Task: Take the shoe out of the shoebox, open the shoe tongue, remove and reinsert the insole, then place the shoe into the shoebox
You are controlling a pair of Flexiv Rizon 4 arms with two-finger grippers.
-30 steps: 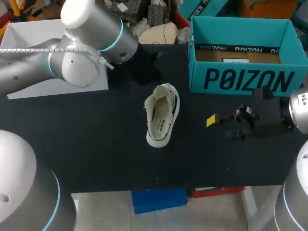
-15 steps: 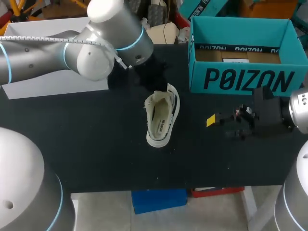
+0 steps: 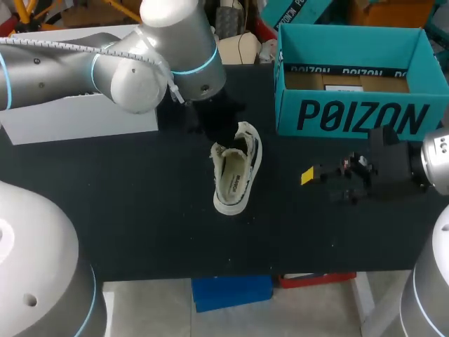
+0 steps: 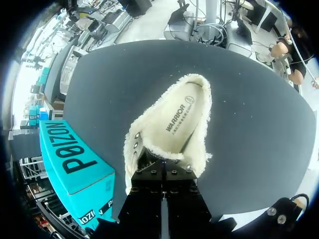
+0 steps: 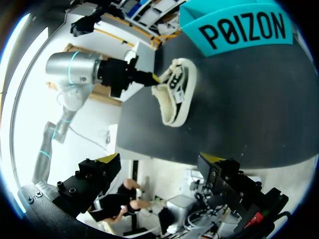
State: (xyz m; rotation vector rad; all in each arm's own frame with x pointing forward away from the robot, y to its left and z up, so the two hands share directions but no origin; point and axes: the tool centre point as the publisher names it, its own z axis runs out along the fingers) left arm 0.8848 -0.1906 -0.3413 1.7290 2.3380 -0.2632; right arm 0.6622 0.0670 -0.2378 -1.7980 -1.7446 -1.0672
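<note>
Shoe point(image 3: 237, 172) lies front-to-back, toe seemingly at far end by left tool point(image 3: 223, 137), grip unclear; right tool point(image 5: 159, 158) gapes empty.

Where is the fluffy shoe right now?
In the head view the shoe lies in the middle of the black table, left of the teal shoebox, the left gripper at its far end.

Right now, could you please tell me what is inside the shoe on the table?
Inside the shoe is its insole, lying flat and ringed by fleecy cream lining. The toe end of the inside is covered by my left gripper, so I cannot see it.
</note>
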